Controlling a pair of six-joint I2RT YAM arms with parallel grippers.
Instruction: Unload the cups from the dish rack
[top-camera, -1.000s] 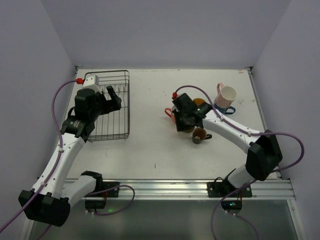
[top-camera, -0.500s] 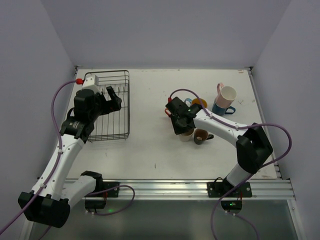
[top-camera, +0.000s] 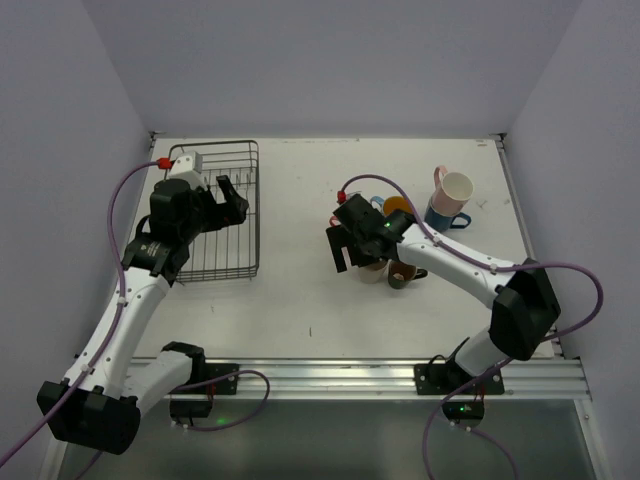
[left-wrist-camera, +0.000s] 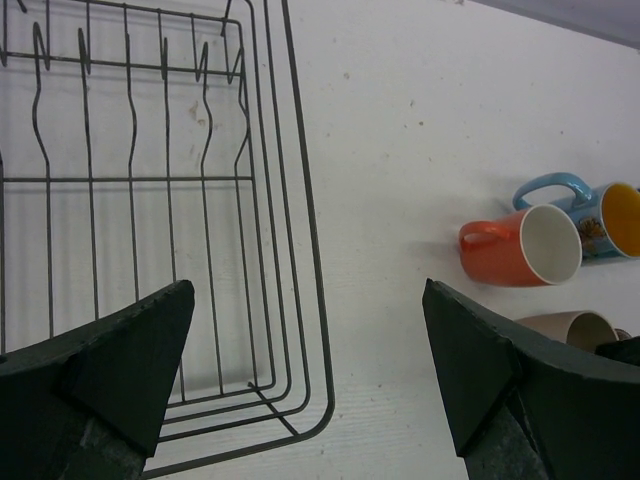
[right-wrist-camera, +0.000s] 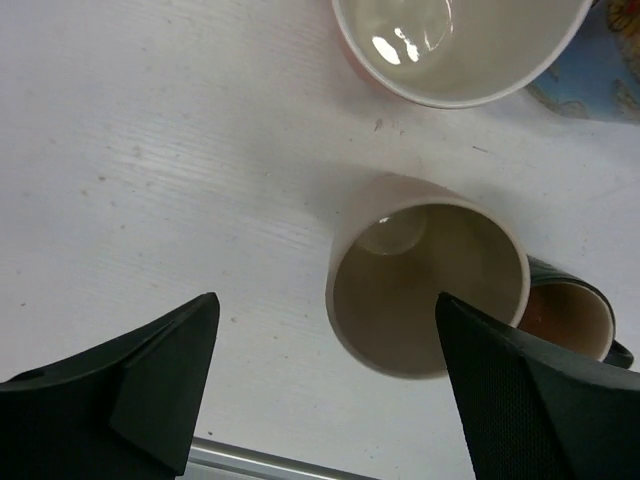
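Hovering over unloaded cups, both grippers hold nothing.
Nearest, the right gripper (right-wrist-camera: 328, 330) spreads wide above an upright cream cup (right-wrist-camera: 425, 290) on the tabletop (top-camera: 300, 300), a dark brown cup (right-wrist-camera: 570, 315) touching its right side. Beyond are an upright orange-red cup (left-wrist-camera: 515, 245) and a light blue cup (left-wrist-camera: 600, 215). Far right, a pink-handled cup (top-camera: 452, 187) leans on a blue cup (top-camera: 445, 218). Left, the wide-open left gripper (left-wrist-camera: 308, 300) hangs over the dish rack (top-camera: 220, 277).

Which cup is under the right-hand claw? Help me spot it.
On the white table, look right of the wire rack, where the right gripper hovers. The cream cup below it is paler than the orange cup and dark cup beside it.
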